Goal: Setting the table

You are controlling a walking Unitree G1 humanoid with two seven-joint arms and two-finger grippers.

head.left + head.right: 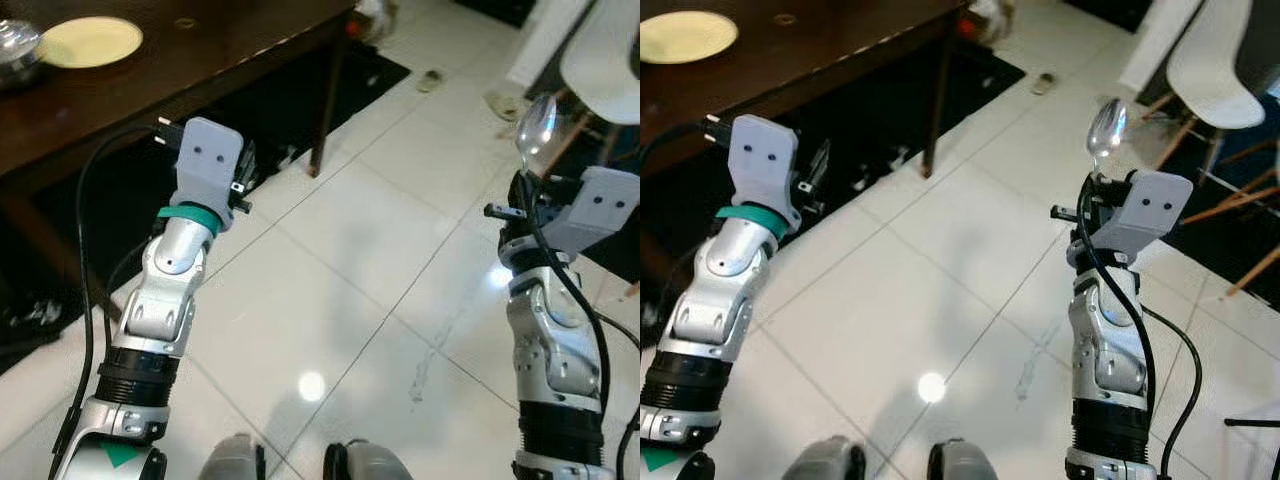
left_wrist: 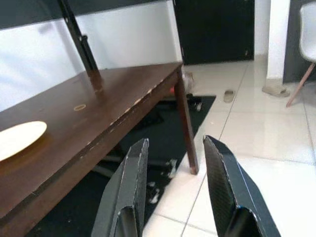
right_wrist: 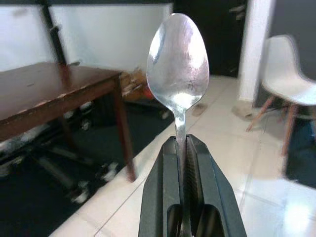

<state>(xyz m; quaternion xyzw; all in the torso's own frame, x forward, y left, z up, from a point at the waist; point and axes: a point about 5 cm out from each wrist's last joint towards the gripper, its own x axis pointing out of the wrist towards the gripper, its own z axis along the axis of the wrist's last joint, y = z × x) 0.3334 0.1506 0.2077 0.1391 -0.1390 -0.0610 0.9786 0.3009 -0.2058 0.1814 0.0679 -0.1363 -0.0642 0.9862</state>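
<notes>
The right gripper (image 3: 181, 163) pinches a spoon (image 3: 177, 64) by its handle, bowl upright at right of the frame; the handle is hidden between the jaws. The left gripper (image 2: 175, 180), jaws spread, hangs beside the dark tabletop (image 1: 230, 40), where a plate (image 1: 90, 42) sits upper left beside a metal object (image 1: 15, 50) cut off by the edge.

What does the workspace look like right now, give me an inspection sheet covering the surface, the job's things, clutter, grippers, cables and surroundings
Surface: dark wooden table to the robot's left, edge worn; glossy white tile floor.
Job's things: pale plate on the table; spoon clamped by its handle, bowl pointing up.
Clutter: shiny metal item beside the plate, cannot identify; slippers on the floor.
Grippers: right gripper jaws shut on the spoon; left gripper jaws open, empty, aimed toward the table.
Cables: black cables along both forearms.
Surroundings: white chair to the right; dark rug under the table.
</notes>
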